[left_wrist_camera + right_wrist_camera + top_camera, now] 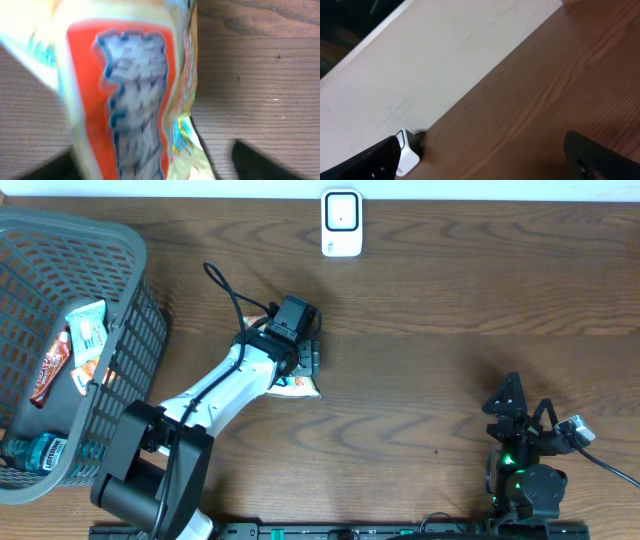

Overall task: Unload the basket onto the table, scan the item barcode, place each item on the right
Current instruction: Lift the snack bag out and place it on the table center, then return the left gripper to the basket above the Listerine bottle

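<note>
- A grey basket [135, 340] is sitting at the far left of the surface [430, 330], holding a few snacks [88, 338] and a bottle [35, 450]. Nothing is reaching for them.
- Just right of it, the left gripper [305, 360] is hanging over the packet [298, 387]. The packet is lying flat on the surface near the middle.
- In the left wrist view its fingers [260, 160] are standing apart, with bare wood showing between one finger and the packet's edge. I'm taking it as gripping nothing.
- The packet is looking like a light, crinkly pouch, orange with pale lettering. I'm judging it soft, probably slick, and liable to buckle or slide under a push.
- That close view is blurring, and I'm not making out any barcode.
- For a hold, I'd be pinching it along a sealed edge, where the film is likely stiffest. That would be leaving the printed faces free to turn toward the reader.
- The scanner [341, 222] is standing at the back edge, well apart from the packet.
- At the far right, the right gripper [522, 408] is waiting with its jaws wide apart and nothing between them, well away from everything else.
</note>
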Controlling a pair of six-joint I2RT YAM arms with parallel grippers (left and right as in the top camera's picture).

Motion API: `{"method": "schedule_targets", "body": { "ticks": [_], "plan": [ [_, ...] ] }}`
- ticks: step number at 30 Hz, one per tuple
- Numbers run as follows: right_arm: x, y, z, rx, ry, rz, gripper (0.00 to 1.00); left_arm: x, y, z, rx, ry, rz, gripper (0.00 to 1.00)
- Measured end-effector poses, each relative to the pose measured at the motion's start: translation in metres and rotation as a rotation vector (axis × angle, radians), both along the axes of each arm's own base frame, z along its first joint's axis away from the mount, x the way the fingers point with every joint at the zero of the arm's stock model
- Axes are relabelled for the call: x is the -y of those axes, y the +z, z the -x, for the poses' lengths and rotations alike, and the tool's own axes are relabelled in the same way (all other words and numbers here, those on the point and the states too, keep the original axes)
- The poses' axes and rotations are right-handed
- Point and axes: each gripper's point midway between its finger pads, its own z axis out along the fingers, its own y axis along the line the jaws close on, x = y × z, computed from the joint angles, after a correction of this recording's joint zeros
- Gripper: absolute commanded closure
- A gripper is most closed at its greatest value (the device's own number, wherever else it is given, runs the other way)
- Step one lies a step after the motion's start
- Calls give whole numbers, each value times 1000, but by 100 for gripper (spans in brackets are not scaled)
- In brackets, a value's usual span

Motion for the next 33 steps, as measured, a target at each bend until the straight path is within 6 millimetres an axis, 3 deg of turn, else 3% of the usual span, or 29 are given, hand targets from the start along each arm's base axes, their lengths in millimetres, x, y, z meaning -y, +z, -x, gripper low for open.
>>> {"method": "schedule_targets", "body": {
  "ticks": [4,7,9,13,16,18,25,33],
  "plan": [
    [0,0,0,0,0,0,1,-1,7,2,4,-8,-1,2],
    [0,0,0,0,0,0,1,4,40,-8,88,-34,29,2],
    [0,0,0,0,0,0,1,8,79,-17,188,-54,65,2],
    [0,0,0,0,0,0,1,2,187,-22,465,-51,135,2],
    [0,0,0,0,0,0,1,-17,258,-6,657,-27,157,2],
    [0,0,0,0,0,0,1,-31,289,9,747,-15,159,2],
    [0,0,0,0,0,0,1,-67,345,50,919,39,156,2],
    [0,0,0,-1,-2,5,1,-83,364,71,984,66,168,2]
  ]
}}
